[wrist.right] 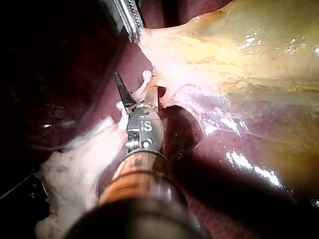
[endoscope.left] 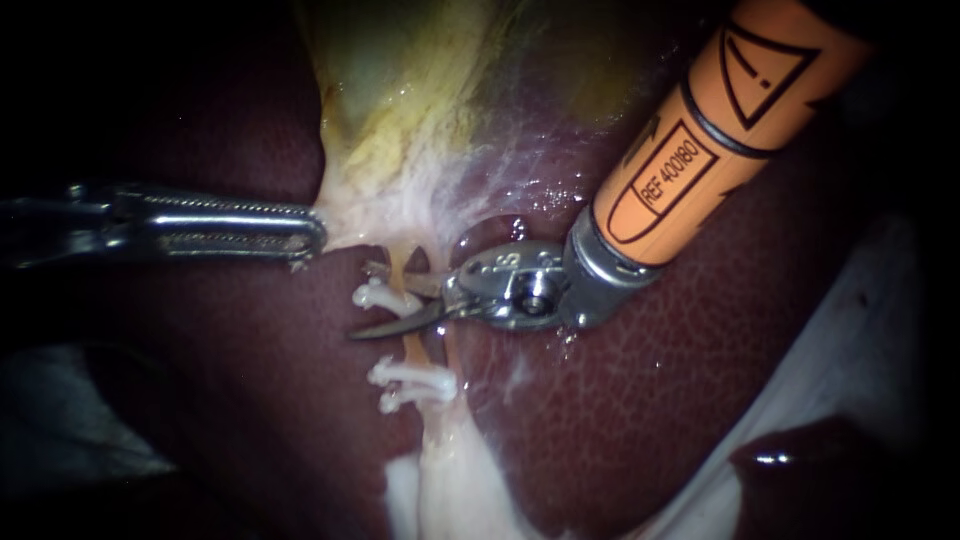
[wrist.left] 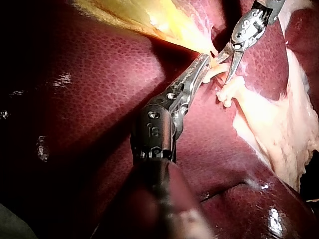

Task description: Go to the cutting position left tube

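In the endoscope view your right instrument (endoscope.left: 372,302) holds its blades apart astride the tube (endoscope.left: 411,348), at the upper clip (endoscope.left: 372,296), while your left wrist view shows more plainly the left instrument (wrist.left: 205,59) clamped on the gallbladder (wrist.left: 149,20) edge

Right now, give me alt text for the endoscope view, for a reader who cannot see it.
The right instrument, blades open, straddles a thin tube at the upper white clip on dark red liver. The left instrument grips pale tissue below the yellowish gallbladder.
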Controlling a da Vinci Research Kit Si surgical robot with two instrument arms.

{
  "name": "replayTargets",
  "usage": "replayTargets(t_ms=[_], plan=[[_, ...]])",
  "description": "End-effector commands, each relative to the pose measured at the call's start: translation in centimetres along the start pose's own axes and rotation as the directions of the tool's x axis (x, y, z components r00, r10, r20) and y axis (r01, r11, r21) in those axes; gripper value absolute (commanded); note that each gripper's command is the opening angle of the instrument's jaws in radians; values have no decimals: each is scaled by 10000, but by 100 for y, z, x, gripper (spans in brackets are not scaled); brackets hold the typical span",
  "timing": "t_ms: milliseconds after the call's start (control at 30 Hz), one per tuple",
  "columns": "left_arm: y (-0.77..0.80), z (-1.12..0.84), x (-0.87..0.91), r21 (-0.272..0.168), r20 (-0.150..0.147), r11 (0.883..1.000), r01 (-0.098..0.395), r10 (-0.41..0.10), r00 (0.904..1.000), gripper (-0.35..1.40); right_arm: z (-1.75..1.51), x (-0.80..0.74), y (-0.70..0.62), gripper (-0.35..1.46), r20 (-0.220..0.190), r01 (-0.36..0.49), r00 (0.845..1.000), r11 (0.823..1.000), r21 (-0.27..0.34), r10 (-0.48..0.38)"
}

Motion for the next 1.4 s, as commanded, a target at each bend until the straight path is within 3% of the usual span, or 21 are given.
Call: replayTargets(t_ms=[33,300,667,1400], plan=[[0,-1,1,-7,-1,10000,-3,3,10000,-35,-1,1,0,129,-27,2,10000,10000,10,-2],[-7,-6,0,-45,11,10000,-3,4,10000,-35,-17,5,-7,132,-59,-24,10000,9999,102,25],[-13,-21,5,-35,-103,10000,37,-37,9999,-35,-30,-2,-9,136,-42,-226,9997,9995,227,227],[-18,-28,10,44,-176,10000,78,-77,9998,-35,3,-28,-11,136,187,-452,9989,9967,677,440]])
